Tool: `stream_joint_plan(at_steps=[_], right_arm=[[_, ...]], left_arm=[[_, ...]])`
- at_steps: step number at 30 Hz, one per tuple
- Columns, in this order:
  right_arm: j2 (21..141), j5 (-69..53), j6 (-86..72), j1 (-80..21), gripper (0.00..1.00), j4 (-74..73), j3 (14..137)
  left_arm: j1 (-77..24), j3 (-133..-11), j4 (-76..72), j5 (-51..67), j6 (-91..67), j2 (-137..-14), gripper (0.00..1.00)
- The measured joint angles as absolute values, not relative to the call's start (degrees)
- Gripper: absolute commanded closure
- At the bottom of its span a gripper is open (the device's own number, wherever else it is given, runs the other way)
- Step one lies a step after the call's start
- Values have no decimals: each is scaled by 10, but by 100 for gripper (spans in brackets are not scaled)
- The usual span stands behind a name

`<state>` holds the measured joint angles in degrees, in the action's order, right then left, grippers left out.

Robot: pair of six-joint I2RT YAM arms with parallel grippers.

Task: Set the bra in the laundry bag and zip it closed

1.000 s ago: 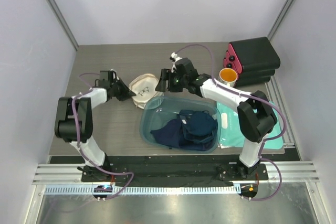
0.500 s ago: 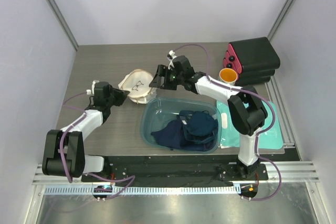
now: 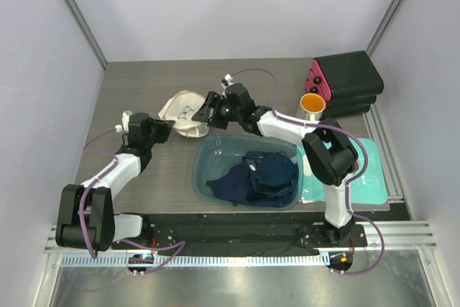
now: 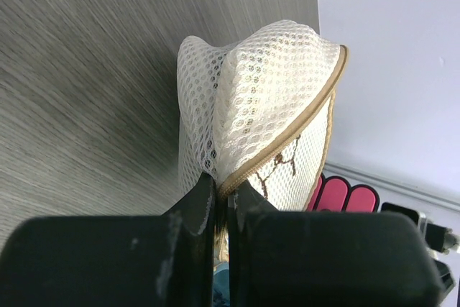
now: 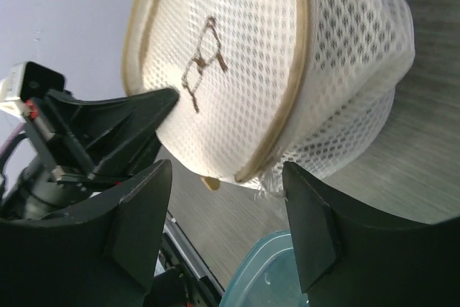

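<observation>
Because the left end effector (image 4: 219, 193) has its fingers pressed together on only a thin bit of the tan-trimmed seam of the laundry bag (image 4: 266, 106), the mesh could slide out of that pinch as soon as the other arm pulls on it. The bag stands tipped up on its edge on the bench (image 3: 136, 84), just beyond the blue tub (image 3: 198, 170), and would then flop flat. The right end effector (image 5: 226, 203) is spread, its two fingers either side of the bag's lower edge without gripping it. If it shuts there, it may catch a fold of mesh rather than the small tan tab (image 5: 210, 182) hanging at the trim, which I take for the zip pull, and a tug would then drag the bag instead of working the zip. The two arms meet closely at the bag, so a knock between them is another risk. The bra does not show anywhere: I cannot tell whether it is inside the bag or lies among the navy clothes (image 3: 259, 174) in the tub. If it is not inside, closing the zip now would seal an empty bag.
</observation>
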<state>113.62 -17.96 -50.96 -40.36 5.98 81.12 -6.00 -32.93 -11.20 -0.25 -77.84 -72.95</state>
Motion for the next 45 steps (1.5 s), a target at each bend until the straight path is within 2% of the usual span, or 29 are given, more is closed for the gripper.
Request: stream_joint_plan(at_steps=[3, 5, 17, 23, 24, 25, 26, 28, 29, 30, 31, 33, 34, 35, 36, 43, 45], right_arm=[[1131, -143, -525, -426, 35, 60, 792], [1129, -124, -535, -438, 42, 59, 780], [1131, -102, -581, -444, 43, 92, 778], [1155, -114, -601, -444, 67, 108, 795], [1158, -117, -606, -444, 77, 110, 796], [1159, -119, -609, -443, 82, 111, 796], [1161, -124, -620, -442, 85, 113, 796], [1162, -133, -632, -439, 87, 120, 797], [1162, -134, -637, -437, 88, 122, 800], [1162, -136, -641, -434, 89, 123, 802], [1162, -138, -648, -430, 90, 124, 805], [1162, -145, -659, -424, 92, 124, 810], [1162, -150, -664, -421, 93, 124, 811], [1162, -157, -671, -417, 93, 124, 813], [1162, -162, -678, -413, 93, 124, 815], [1163, -191, -724, -394, 93, 125, 838], [1163, -192, -734, -392, 93, 125, 841]], left_arm=[[-60, -325, -113, -7, -778, -720, 100], [-60, -324, -114, -10, -778, -716, 100], [-60, -311, -116, -4, -768, -687, 100], [-60, -302, -118, 8, -755, -684, 100], [-60, -302, -118, 9, -751, -682, 93], [-60, -302, -118, 11, -744, -678, 84], [-60, -302, -117, 13, -732, -673, 62], [-60, -302, -104, 14, -706, -659, 43], [-60, -302, -94, 15, -694, -649, 29], [-61, -302, -80, 16, -680, -633, 22], [-62, -302, -65, 15, -664, -613, 20], [-63, -307, -32, 12, -633, -570, 21], [-63, -312, -17, 9, -618, -551, 27], [-63, -316, -5, 6, -606, -536, 44], [-64, -320, 9, 5, -589, -516, 47], [-111, -336, 47, 17, -493, -477, 55], [-147, -352, 58, 18, -458, -499, 54]])
